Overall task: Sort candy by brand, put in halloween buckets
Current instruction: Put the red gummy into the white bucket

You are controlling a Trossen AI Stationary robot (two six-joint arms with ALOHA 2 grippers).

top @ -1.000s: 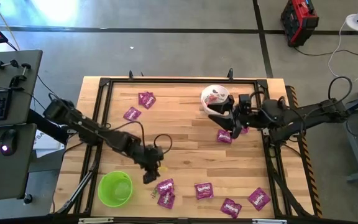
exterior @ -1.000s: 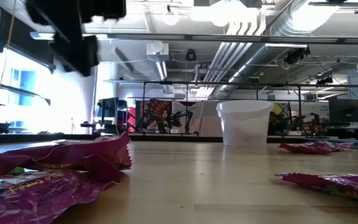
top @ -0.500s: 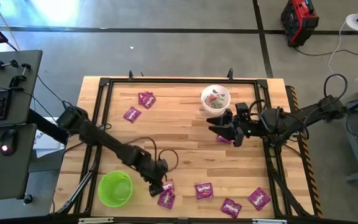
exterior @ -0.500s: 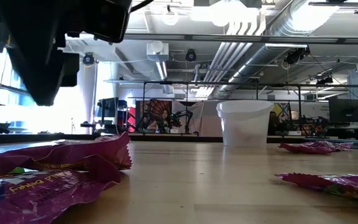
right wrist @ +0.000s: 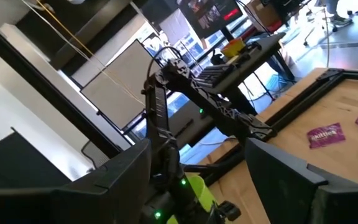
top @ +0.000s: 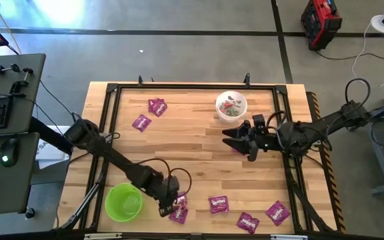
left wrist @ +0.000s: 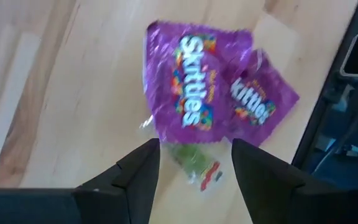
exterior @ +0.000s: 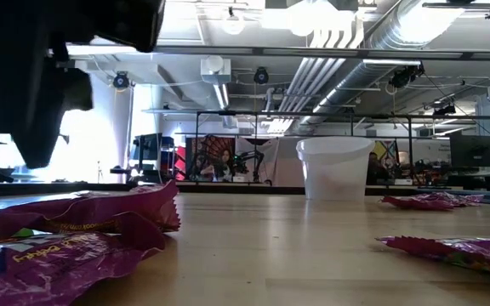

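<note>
My left arm has swung down past the green bucket [top: 123, 203] to the near edge of the worktop [top: 199, 170]. Its jaws [left wrist: 194, 163] hang spread above two overlapping purple packets [left wrist: 194, 87] and a small green sweet [left wrist: 194, 160]. Next, I judge: descend, pinch one. My right jaws [top: 237, 140], spread and empty, hover beside the white bucket [top: 231, 107].

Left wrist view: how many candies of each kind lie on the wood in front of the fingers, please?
Purple Skittles packets: 2
Small green clear-wrapped sweet: 1
Total: 3
</note>
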